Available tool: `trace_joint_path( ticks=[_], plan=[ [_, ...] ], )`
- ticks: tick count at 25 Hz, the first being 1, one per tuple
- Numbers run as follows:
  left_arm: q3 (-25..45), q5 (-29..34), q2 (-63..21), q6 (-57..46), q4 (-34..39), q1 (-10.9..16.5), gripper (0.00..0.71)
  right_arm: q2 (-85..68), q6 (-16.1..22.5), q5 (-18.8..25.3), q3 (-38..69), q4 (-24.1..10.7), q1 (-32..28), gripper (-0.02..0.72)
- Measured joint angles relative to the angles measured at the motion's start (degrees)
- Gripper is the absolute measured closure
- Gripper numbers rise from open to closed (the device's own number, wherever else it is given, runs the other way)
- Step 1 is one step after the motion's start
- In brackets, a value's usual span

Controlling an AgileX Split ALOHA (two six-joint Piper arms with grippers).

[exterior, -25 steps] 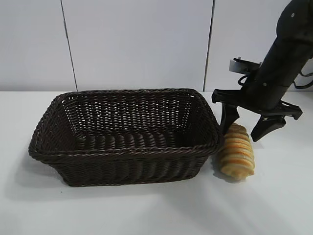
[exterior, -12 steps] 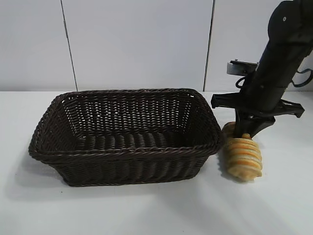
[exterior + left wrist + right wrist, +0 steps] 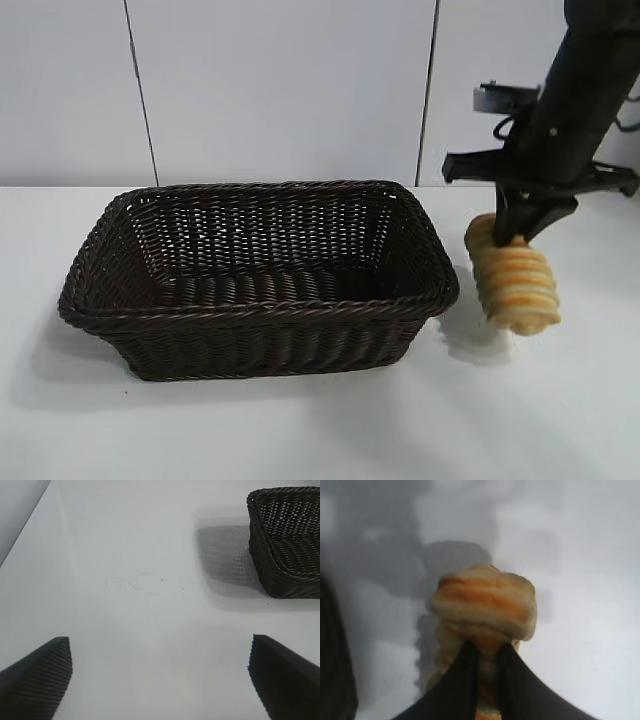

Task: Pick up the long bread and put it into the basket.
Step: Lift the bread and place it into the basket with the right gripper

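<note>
Beside the basket (image 3: 255, 270): right gripper (image 3: 512, 238) pinches the long bread (image 3: 515, 283) around its middle.
Left gripper (image 3: 160, 677): fingers apart, waiting over the table (image 3: 150, 580).

Exterior camera faces the way the arms reach, nearly level, mid-distance. Left wrist camera looks forward and down past its open gripper (image 3: 160, 680), the basket (image 3: 290, 540) ahead, shared with the exterior. Right wrist camera peers close, down its claw (image 3: 487, 652), at the bread (image 3: 485, 605).
</note>
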Motion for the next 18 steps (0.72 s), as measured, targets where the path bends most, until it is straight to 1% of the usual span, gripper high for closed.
trace_joint_path(
  ticks=[1,3,6,8,11,15,17,18],
  plan=[
    [0.0,0.0,0.0,0.0,0.0,0.0,0.016,-0.4,-0.35,0.97,-1.61,0.29,0.0,0.642],
    [0.0,0.0,0.0,0.0,0.0,0.0,0.016,-0.7,-1.79,2.04,-4.16,2.27,0.0,0.642],
    [0.0,0.0,0.0,0.0,0.0,0.0,0.016,-0.7,-4.63,1.8,-5.9,5.96,0.66,0.642],
    [0.0,0.0,0.0,0.0,0.0,0.0,0.016,-0.7,-5.93,1.72,-5.89,6.86,2.59,0.642],
    [0.0,0.0,0.0,0.0,0.0,0.0,0.016,0.14,-5.93,1.39,-5.89,6.98,6.74,0.642],
    [0.0,0.0,0.0,0.0,0.0,0.0,0.016,1.68,-5.93,-0.84,-5.89,6.82,12.95,0.642],
    [0.0,0.0,0.0,0.0,0.0,0.0,0.016,2.34,-7.11,-2.33,-5.89,6.43,15.48,0.642],
    [0.0,0.0,0.0,0.0,0.0,0.0,0.016,2.68,-8.83,-3.21,-5.89,6.11,16.61,0.642]
  ],
)
